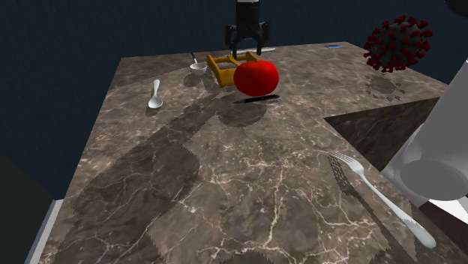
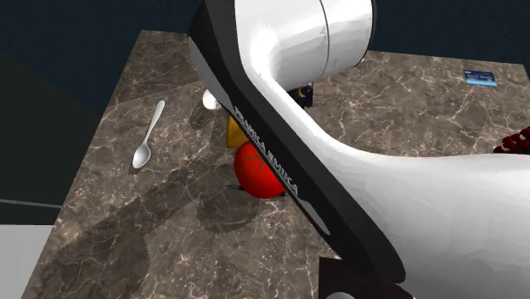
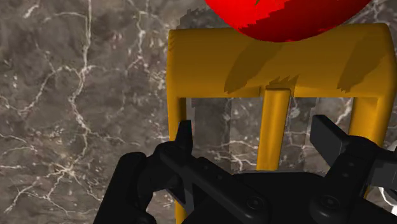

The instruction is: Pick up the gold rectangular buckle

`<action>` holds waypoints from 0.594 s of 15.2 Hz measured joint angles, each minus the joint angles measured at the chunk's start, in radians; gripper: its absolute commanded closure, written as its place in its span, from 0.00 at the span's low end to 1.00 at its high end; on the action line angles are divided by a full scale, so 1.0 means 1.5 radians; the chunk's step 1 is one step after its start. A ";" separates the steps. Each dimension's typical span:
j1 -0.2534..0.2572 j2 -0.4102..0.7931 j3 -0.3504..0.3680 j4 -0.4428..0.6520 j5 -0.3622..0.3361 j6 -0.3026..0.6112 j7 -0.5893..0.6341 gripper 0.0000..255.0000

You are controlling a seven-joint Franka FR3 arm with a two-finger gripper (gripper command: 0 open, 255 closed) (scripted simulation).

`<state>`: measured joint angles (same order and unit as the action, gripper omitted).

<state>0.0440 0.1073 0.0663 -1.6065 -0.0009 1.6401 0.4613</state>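
Note:
The gold rectangular buckle (image 1: 220,66) lies flat on the marble table (image 1: 225,187), at the far side, partly behind a red tomato (image 1: 256,76). My black gripper (image 1: 247,51) hangs just above it, open. In the wrist view the buckle's frame (image 3: 277,63) stretches across, and its centre bar (image 3: 275,130) runs between my fingers. The gripper (image 3: 254,137) stands apart around that bar without clasping it, and the tomato (image 3: 286,16) overlaps the buckle's far bar. In the second exterior view a sliver of the buckle (image 2: 234,132) shows beside the tomato (image 2: 259,170); the arm hides the rest.
A white spoon (image 1: 155,95) lies toward the shoulder view's left, and a small white piece (image 1: 198,67) sits by the buckle. A black pen (image 1: 256,97) rests in front of the tomato. A fork (image 1: 379,195) lies near the stand. A red spiky ball (image 1: 397,43) and a blue card (image 1: 333,46) sit at the far right.

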 measured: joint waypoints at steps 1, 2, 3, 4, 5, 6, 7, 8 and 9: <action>0.001 0.028 0.001 0.037 0.000 -0.008 0.007 0.00; 0.002 0.056 0.001 0.078 0.000 -0.020 0.013 0.00; 0.004 0.071 0.001 0.091 0.000 -0.019 0.018 0.00; 0.005 0.079 0.002 0.094 0.000 -0.013 0.020 0.00; 0.005 0.080 0.002 0.088 0.000 -0.006 0.020 0.00; 0.005 0.080 0.002 0.079 0.000 0.003 0.021 0.00; 0.005 0.080 0.002 0.071 0.000 0.011 0.021 0.00; 0.005 0.078 0.002 0.059 0.001 0.022 0.021 0.00; 0.005 0.078 0.002 0.051 0.001 0.030 0.021 0.00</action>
<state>0.0512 0.2247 0.0687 -1.5301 0.0000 1.6845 0.4924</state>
